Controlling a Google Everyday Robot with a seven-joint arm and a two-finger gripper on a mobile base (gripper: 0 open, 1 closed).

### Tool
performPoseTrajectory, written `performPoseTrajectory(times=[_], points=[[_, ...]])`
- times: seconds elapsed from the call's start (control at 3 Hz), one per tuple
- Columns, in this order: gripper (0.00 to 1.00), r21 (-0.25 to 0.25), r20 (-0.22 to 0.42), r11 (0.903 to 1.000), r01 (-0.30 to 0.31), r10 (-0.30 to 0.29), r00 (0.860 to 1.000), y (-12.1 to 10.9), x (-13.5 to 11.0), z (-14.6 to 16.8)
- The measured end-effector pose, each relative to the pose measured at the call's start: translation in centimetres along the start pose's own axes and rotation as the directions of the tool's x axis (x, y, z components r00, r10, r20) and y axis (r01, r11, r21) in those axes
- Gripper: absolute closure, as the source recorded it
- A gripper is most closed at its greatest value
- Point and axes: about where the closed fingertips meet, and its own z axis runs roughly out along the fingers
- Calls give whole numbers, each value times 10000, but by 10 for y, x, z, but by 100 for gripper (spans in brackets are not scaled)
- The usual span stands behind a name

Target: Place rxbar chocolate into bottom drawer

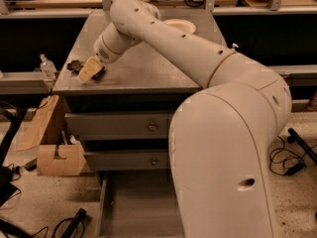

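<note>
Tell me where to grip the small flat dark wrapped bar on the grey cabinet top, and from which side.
Probably across its narrow width, near the middle, from straight above: the small flat dark wrapped bar lies flat on the grey metal cabinet top by the left edge. The tan-tipped gripper is right over it, hiding part.

The gripper [89, 71] sits at the tabletop's [148, 69] left edge; below, the bottom drawer [136, 205] stands open, the arm [223, 143] covering its right part.
</note>
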Motion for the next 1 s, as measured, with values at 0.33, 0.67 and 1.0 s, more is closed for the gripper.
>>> performPoseTrajectory(times=[0.33,0.67,1.0], points=[[42,29,-205,10000,-79,80,9998,4,8,9],[66,29,-205,10000,-79,80,9998,3,4,4],[87,29,-205,10000,-79,79,9998,3,1,1]])
